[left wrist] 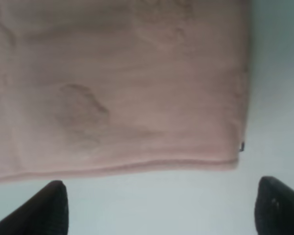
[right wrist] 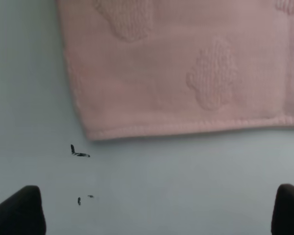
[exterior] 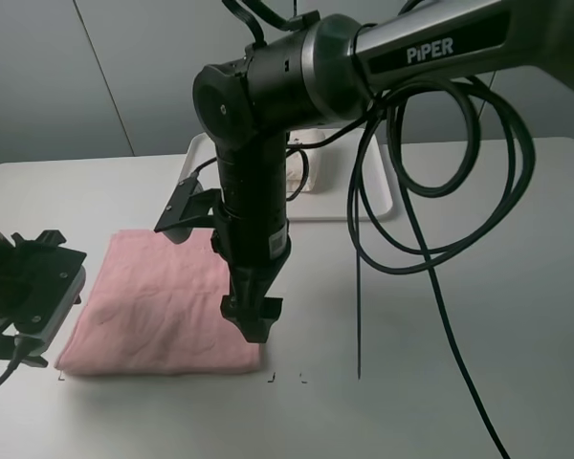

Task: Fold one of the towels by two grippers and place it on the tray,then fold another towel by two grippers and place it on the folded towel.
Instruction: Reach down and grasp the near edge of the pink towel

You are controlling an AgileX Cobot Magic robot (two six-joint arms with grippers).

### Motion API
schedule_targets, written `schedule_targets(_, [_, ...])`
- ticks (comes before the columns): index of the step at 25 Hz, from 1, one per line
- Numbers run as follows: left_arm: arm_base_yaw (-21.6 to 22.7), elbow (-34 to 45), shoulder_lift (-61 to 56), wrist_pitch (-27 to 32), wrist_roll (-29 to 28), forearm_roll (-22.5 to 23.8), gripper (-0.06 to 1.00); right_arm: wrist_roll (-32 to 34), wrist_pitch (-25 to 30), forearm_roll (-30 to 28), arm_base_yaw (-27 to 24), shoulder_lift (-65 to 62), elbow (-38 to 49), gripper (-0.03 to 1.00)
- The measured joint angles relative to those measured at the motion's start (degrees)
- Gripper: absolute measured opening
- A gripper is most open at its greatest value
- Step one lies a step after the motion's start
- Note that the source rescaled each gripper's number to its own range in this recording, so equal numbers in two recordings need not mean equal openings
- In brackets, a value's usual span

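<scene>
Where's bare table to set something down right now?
Free: table right of the hanging cables; back-left corner between tray and pink towel. Crowded: towel's front corners, where open left gripper and right gripper hover; tray mostly hidden behind the right arm.

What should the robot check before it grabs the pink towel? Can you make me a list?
1. Pink towel lies flat on the table: ok.
2. Left gripper open and empty: ok.
3. Right gripper open and empty: ok.
4. Towel's edge sits just ahead of each gripper: ok.
5. Cream-white towel neatly folded on the tray: cannot tell, the right arm hides most of it.
</scene>
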Motion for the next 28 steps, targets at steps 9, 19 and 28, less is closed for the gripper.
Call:
schedule_targets(9, [0.00, 1.79, 0.00, -1.48, 1.34, 1.15, 0.97, 0.80, -3.95, -0.08, 3.26, 0.00, 3.55, 1.00])
schedule_targets(19, [-4.38, 4.08, 0.02, -4.53, -1.95, 2.00, 0.97, 0.96, -7.13, 0.06, 4.03, 0.00, 5.54, 1.00])
schedule_targets(28, [-6.34, 4.08, 0.02, -5.94, -10.07, 7.19, 0.97, 1.07, -7.51, 1.75, 4.03, 0.00, 5.53, 1.00])
